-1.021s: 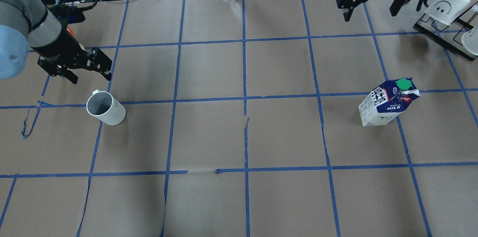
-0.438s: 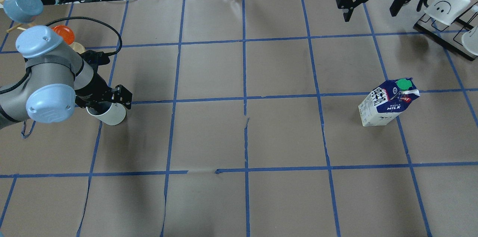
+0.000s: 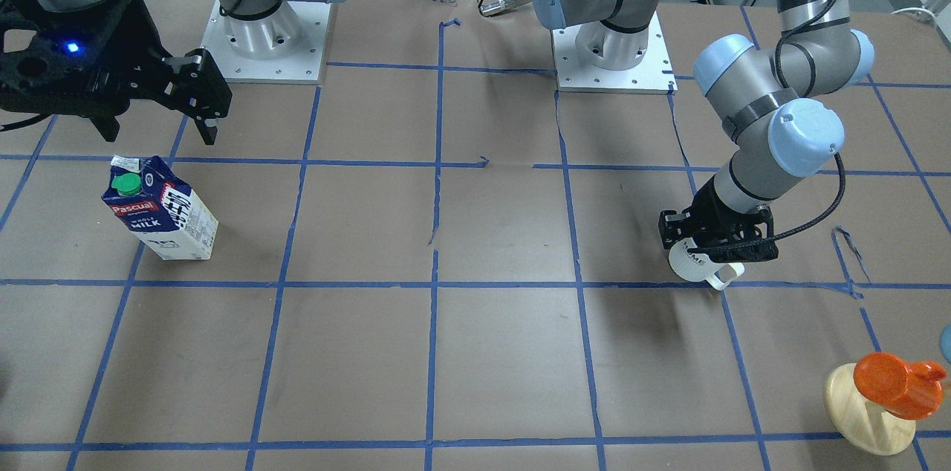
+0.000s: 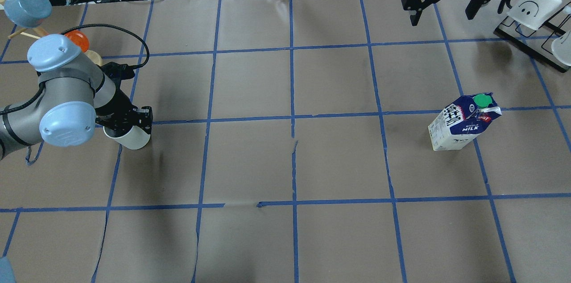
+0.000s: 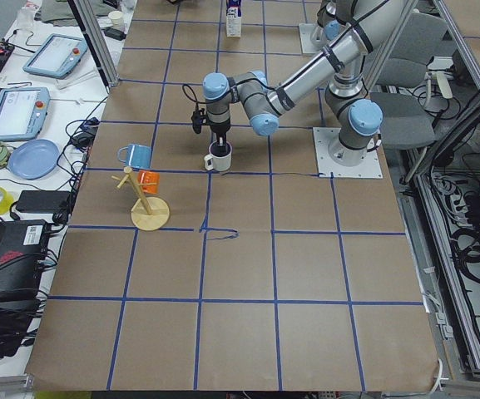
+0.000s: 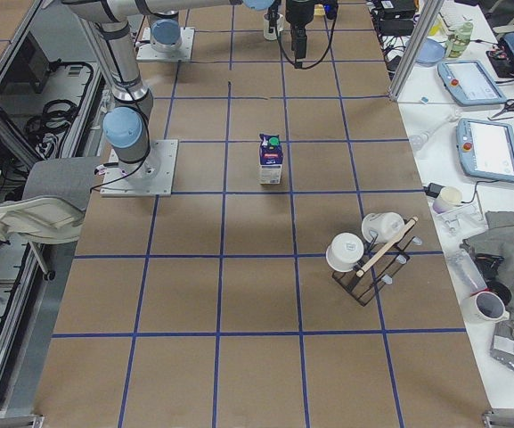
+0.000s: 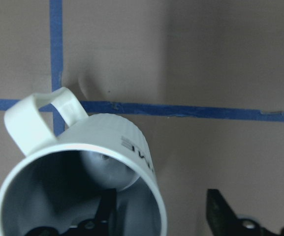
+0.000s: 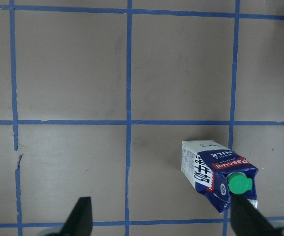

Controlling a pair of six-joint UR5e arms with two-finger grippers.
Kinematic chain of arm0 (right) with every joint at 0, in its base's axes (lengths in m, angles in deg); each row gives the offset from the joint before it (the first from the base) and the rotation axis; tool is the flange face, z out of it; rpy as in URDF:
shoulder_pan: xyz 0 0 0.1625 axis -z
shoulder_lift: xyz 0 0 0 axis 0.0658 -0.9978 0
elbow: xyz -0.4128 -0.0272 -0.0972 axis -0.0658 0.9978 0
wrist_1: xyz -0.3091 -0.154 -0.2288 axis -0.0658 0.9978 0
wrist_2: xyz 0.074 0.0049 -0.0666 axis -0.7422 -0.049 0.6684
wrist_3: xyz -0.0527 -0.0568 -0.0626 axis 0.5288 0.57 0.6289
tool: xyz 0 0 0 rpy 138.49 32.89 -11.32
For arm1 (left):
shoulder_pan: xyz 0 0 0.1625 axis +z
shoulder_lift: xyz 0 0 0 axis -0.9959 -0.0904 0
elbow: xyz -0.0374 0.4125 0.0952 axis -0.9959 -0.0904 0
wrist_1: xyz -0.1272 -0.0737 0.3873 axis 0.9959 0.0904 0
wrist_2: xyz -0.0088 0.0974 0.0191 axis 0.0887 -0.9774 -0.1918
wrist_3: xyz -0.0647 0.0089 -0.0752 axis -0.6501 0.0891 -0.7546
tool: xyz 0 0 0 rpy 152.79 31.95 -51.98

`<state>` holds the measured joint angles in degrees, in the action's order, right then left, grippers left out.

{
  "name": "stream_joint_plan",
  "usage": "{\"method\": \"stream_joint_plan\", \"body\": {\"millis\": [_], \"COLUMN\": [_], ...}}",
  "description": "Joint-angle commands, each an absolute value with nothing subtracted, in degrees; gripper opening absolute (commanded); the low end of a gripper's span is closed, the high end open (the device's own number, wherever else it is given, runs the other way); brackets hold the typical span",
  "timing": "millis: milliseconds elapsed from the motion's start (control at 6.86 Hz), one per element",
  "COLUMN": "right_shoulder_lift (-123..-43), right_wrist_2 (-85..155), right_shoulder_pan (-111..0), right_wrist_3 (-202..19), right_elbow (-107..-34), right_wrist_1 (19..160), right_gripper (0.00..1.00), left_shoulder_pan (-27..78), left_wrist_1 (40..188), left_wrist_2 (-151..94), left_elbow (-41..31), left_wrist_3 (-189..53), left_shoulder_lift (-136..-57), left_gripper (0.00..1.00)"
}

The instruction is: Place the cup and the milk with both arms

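The small white mug with the grey inside (image 4: pixel 135 139) stands upright near the left edge of the brown paper worktop (image 4: pixel 339 158). The left gripper (image 4: pixel 128 126) sits over it with jaws apart, one finger inside the rim and one outside, apparently set to pinch the wall. The dark blue and white gable-top milk carton (image 4: pixel 464 126) stands untouched near the right edge. The right gripper (image 4: pixel 443 14) hovers wide open towards the far right corner.
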<state>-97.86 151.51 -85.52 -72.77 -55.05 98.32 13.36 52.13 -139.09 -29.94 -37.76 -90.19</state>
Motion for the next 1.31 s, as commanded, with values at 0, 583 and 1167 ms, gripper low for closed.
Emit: {"method": "stream_joint_plan", "body": {"millis": [0, 583, 1167], "right_shoulder_lift": [-97.9, -97.9, -97.9], "right_wrist_2": [151.5, 151.5, 151.5], "right_shoulder_pan": [-85.5, -85.5, -85.5], "right_wrist_3": [-72.8, -72.7, -72.7], "right_elbow": [-55.1, -55.1, -55.1], "right_wrist_1": [98.3, 98.3, 98.3], "right_gripper": [1.0, 1.0, 1.0], "left_shoulder_pan": [13.3, 1.6, -17.3], "left_wrist_1": [52.0, 59.6, 56.0], "left_wrist_2": [-139.3, -135.9, -135.3], "left_elbow": [-29.5, -19.4, -15.7], "left_wrist_3": [-37.7, -51.6, -73.6], "left_shoulder_lift": [-89.8, -89.3, -93.6], "left_gripper": [0.15, 0.12, 0.12]}}
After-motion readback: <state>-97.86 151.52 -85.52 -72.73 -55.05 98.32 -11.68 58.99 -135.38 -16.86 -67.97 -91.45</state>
